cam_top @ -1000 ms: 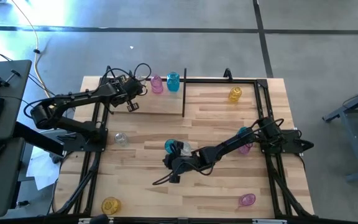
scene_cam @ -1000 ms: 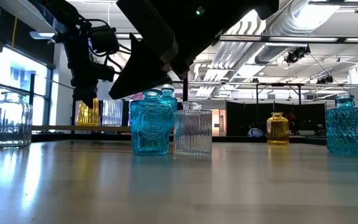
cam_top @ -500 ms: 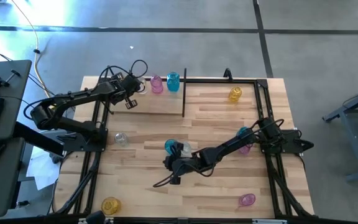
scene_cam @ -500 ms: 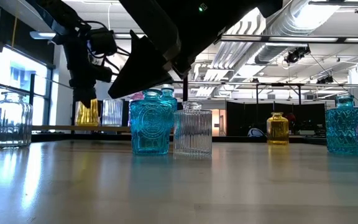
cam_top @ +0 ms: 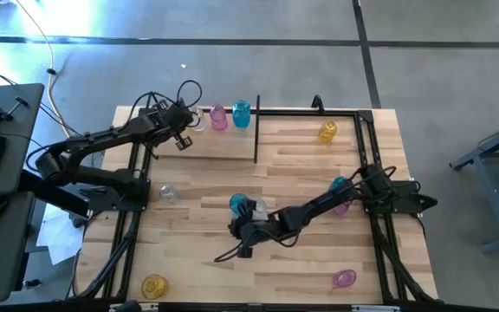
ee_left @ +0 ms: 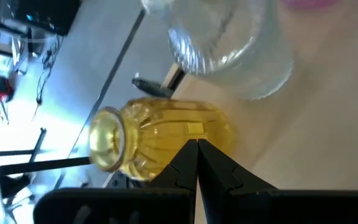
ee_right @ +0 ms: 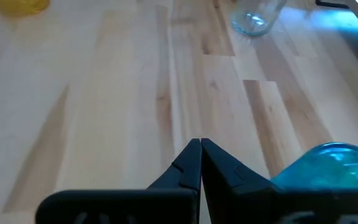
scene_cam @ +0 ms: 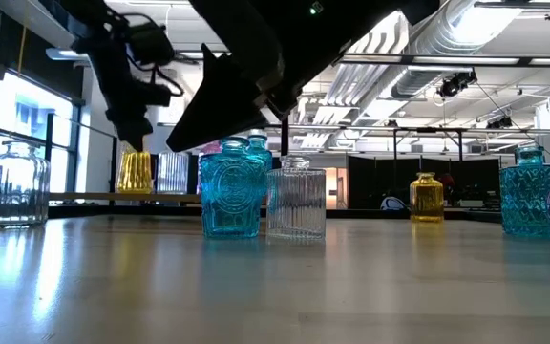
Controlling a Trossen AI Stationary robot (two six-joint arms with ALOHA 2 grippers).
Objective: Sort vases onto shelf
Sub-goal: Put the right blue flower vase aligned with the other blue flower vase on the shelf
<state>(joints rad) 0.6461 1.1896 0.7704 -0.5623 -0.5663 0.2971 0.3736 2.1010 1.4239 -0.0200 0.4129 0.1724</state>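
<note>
Since a second ago, the left gripper (cam_top: 180,142) has drawn back and up a little from the rear left part of the shelf (cam_top: 308,110), while the right arm has barely shifted. Its jaws are pressed fully together and hold nothing. Just ahead of the closed tips, in the left wrist view, a yellow vase (ee_left: 154,144) stands on the wood, with a clear ribbed vase (ee_left: 229,43) just beyond it. From the low view, these two stand side by side directly under the raised left arm.

At mid-table, the right gripper (cam_top: 243,248) hangs low over bare planks, jaws likewise closed and empty. Close beside those jaws, to one side, stand a teal vase (scene_cam: 229,193) and a clear vase (scene_cam: 296,198), touching or nearly so. Farther ahead of the tips, a second clear vase (ee_right: 257,15) stands near the table's left edge.

On the shelf at the rear, a pink vase (cam_top: 218,117) and a teal-blue vase (cam_top: 241,113) stand left of the upright divider rod (cam_top: 256,132), and a yellow one (cam_top: 327,131) stands to its right.
</note>
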